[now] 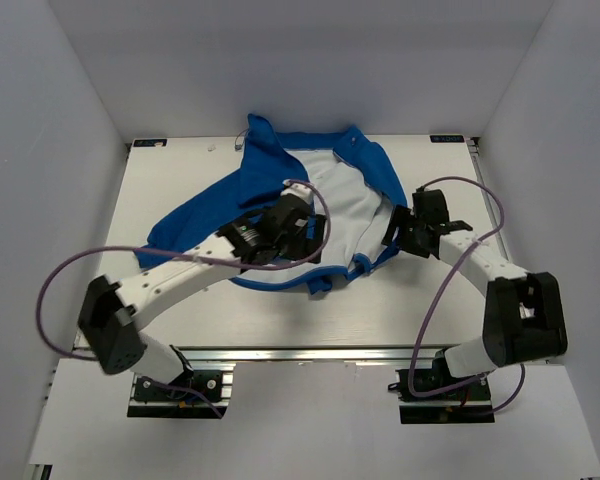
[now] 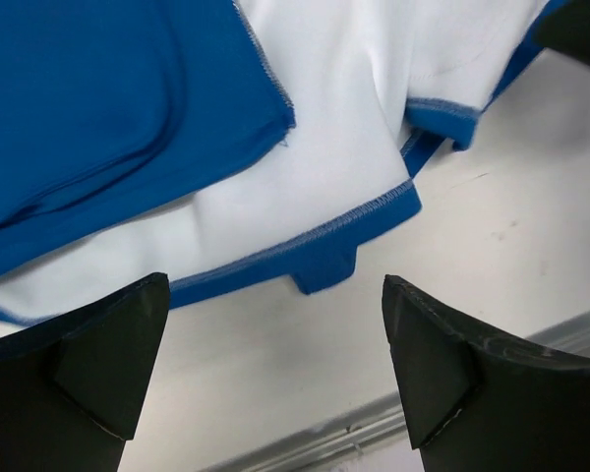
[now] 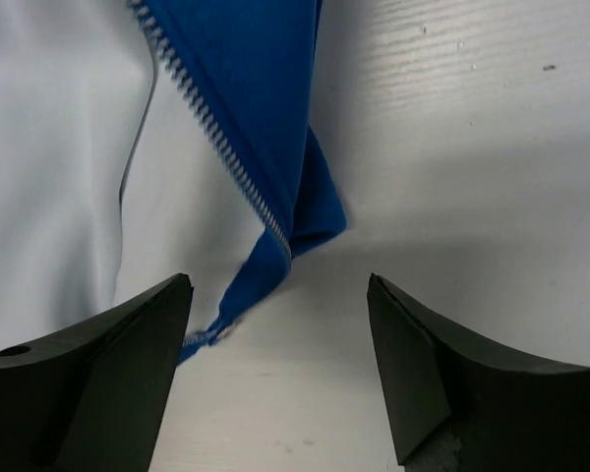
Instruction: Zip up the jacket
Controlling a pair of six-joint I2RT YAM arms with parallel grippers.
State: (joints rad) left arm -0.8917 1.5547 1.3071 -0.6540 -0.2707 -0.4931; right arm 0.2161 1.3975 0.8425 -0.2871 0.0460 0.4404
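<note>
- The jacket lies open on the worktop, in the upper middle of the top view. Its white lining faces up, and one blue part trails off to the left.
- The left pincer is spread wide and holds nothing. It hangs over the jacket's lower hem, where a small blue tab sticks out.
- The right pincer is also wide and empty. It is at the jacket's right edge, where silver zipper teeth run down to a blue corner.
</note>
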